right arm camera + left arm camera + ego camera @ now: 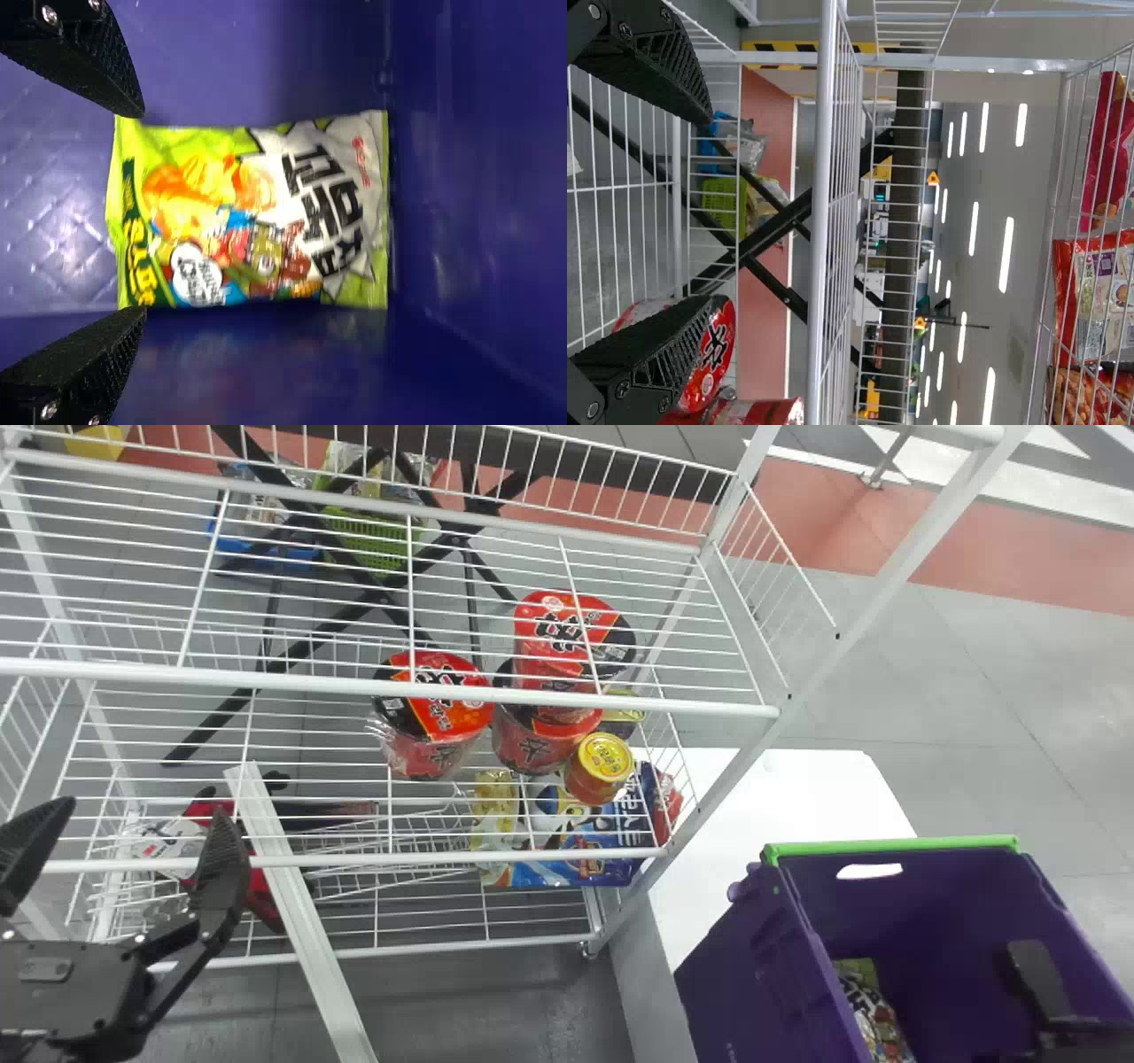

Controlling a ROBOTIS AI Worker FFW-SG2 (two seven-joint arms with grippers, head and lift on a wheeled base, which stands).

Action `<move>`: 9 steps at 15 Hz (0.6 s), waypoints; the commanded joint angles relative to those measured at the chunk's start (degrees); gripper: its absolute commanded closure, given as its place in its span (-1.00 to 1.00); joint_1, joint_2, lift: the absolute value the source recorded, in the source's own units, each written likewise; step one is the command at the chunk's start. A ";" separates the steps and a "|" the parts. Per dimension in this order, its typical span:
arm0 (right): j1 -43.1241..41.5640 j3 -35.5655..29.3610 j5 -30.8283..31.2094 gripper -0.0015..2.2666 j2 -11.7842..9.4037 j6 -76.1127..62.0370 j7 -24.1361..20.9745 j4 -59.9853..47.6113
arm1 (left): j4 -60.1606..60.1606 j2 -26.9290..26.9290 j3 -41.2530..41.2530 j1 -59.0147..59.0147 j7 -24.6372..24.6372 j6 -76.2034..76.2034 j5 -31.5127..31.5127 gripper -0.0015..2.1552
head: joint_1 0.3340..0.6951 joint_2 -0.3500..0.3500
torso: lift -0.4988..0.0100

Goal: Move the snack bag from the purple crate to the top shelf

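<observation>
Snack bag (252, 217) down inside the purple crate (740, 992), close along its left wall, printed face toward the wrist camera. Right gripper (135, 212) reaches in below the rim, jaws released and set wide, one finger by each long edge at the bag's nearer end; nothing in its grasp. That spread seems chosen to span the bag's width, so a squeeze would gather the two long edges rather than press on the ends. The crate sits on a white stand (797, 793) just beside the wire rack (709, 815), presumably to keep the carry short. Left gripper (143, 810) hangs before the rack's other side, jaws apart, holding nothing; idle, by my reading, and out of the right arm's path. Long axis of the bag: runs away from the robot, front to back in the crate, and in line with the reach of the fingers. The end with the pale starburst points to the far side, the snack picture's end toward the gripper. Flat on the floor or propped slightly against a wall, I can't say for sure; depth reads poorly in there. Next move, I judge: a little deeper over the bag, then close, minding the wall at its side.
</observation>
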 commanded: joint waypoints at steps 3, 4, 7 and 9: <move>-3.57 3.73 6.27 -1.00 -0.04 0.66 -0.17 2.79 | 0.29 0.90 -0.21 -0.54 0.06 -0.30 1.37 -0.90 | 1.00 -1.00 | -0.83; -3.74 4.96 6.45 -1.00 -0.04 0.31 -0.52 2.79 | 0.38 0.99 -0.21 -0.54 0.15 -0.30 1.37 -0.90 | 1.00 -1.00 | -0.83; -4.09 5.84 6.89 -1.00 0.75 0.66 -2.54 2.88 | 0.38 0.99 -0.21 -0.54 0.15 -0.48 1.63 -0.90 | 1.00 -1.00 | -0.83; -4.09 6.19 7.15 -1.00 1.19 -0.04 -5.09 4.64 | 0.73 0.99 0.14 -0.63 0.15 -0.65 2.07 -0.90 | 1.00 -1.00 | -0.83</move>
